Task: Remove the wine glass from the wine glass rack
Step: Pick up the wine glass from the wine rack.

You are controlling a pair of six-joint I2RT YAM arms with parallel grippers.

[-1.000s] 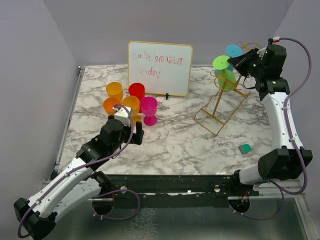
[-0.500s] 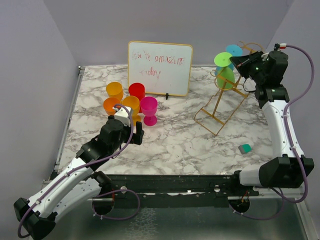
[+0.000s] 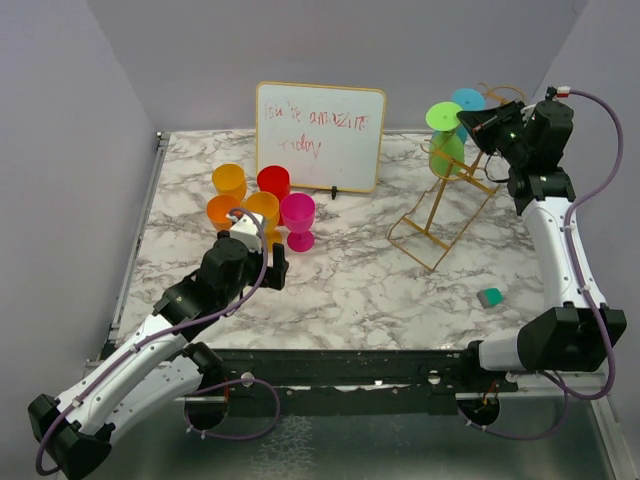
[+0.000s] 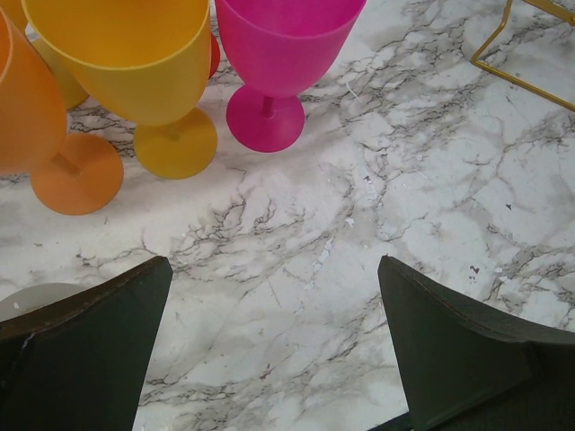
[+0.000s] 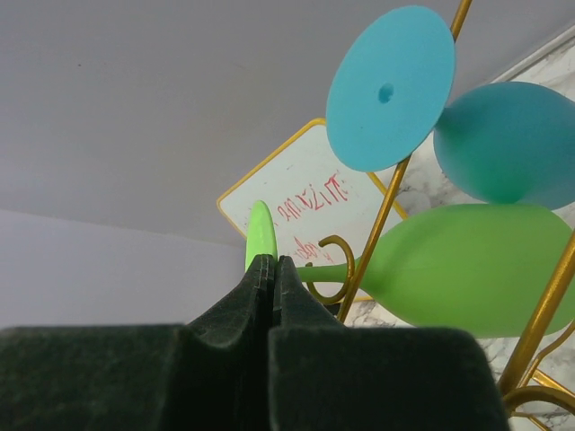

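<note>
Now pinches the foot of the green glass (image 5: 467, 265) with the right claw (image 5: 271, 262), fingers pressed together on the thin disc's edge, up at the high end of the rack (image 3: 440, 215). Holds that glass inverted and tilted, bowl down between the gold rails, stem just beside a curled rail end; cannot tell whether stem and wire touch. Shares the rack with a blue glass (image 5: 388, 85), hung just above and behind the green one. Finds the rack standing on the right half of the marble worktop (image 4: 359, 251). Spreads the left claw (image 4: 274, 346) wide, fingers well apart, well above the worktop's left side, near the feet of a pink glass (image 4: 269, 81), a yellow glass (image 4: 135, 72) and an orange glass (image 4: 76, 175). Has a red glass (image 3: 273, 182) behind that cluster and a whiteboard (image 3: 320, 122) with red writing propped upright at the back. Has a small teal block (image 3: 489, 297) near the right arm, well apart from the rack.
</note>
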